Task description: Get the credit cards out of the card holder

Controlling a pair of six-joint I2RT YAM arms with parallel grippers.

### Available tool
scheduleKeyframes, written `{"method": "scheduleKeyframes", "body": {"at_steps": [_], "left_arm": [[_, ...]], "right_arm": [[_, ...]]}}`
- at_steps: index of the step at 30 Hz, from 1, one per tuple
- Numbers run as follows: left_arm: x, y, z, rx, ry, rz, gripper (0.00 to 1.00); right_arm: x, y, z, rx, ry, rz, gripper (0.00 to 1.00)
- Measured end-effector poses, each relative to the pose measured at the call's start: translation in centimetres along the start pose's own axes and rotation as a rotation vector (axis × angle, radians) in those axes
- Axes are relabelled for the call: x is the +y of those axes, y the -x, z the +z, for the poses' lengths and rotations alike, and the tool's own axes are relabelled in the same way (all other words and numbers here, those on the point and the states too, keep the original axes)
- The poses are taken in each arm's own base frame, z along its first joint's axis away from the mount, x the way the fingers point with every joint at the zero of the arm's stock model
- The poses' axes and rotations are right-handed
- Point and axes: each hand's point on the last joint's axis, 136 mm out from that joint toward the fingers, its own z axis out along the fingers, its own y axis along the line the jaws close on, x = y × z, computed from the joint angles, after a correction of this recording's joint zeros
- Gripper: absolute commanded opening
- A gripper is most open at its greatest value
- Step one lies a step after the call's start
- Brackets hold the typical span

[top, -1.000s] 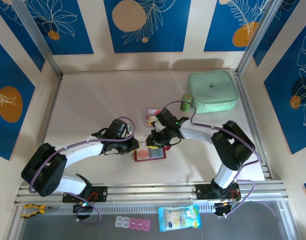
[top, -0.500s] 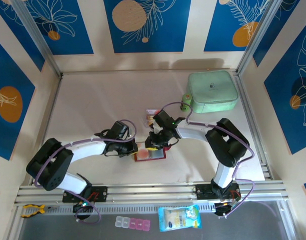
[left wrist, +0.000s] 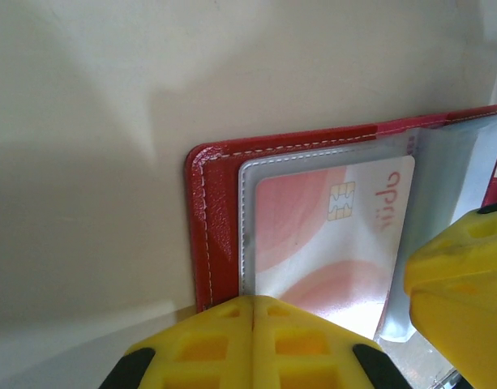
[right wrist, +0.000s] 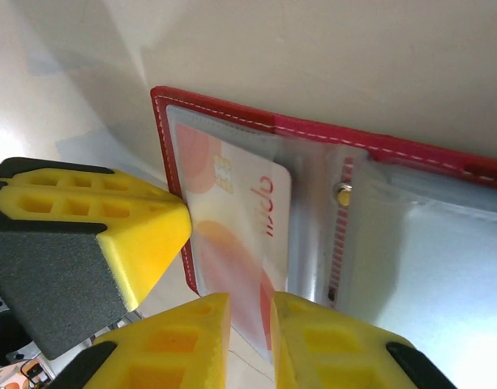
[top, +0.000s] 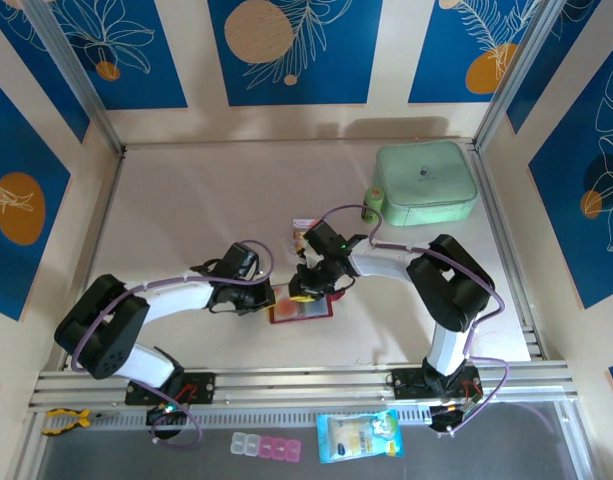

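The red card holder lies open on the table between my two grippers. Its clear sleeve holds a red-and-white credit card with a gold chip. My left gripper is shut, its tips pressing on the holder's left edge. My right gripper is part open over the lower end of that card, which runs down between its fingers. From above, the left gripper and right gripper meet over the holder. Another small card lies on the table just behind them.
A mint-green case sits at the back right with a small green item beside it. Below the table's front rail lie a pill box, a blue packet and a yellow clamp.
My left gripper has closed fully and settled onto the holder's left edge. The right gripper has shifted slightly left and down over the holder.
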Motion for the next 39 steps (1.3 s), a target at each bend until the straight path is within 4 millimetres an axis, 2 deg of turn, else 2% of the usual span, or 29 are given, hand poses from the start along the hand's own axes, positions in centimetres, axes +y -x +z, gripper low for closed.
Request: {"method": "scheduleKeyframes", "body": {"at_steps": [7,16,23,39], "left_arm": [[0.0,0.0,0.0,0.000,0.000,0.005,0.00],[-0.1,0.1,0.0,-0.003,-0.005,0.007,0.00],[-0.1,0.1,0.0,-0.003,-0.005,0.007,0.00],[-0.1,0.1,0.0,-0.004,-0.005,0.009,0.01]], "right_arm": [[0.4,0.1,0.2,0.003,0.002,-0.011,0.20],[-0.6,0.0,1.1,0.027,-0.031,0.010,0.23],[-0.4,0.0,1.4,0.036,-0.030,0.001,0.22],[-1.0,0.1,1.3,0.035,-0.072,-0.004,0.22]]}}
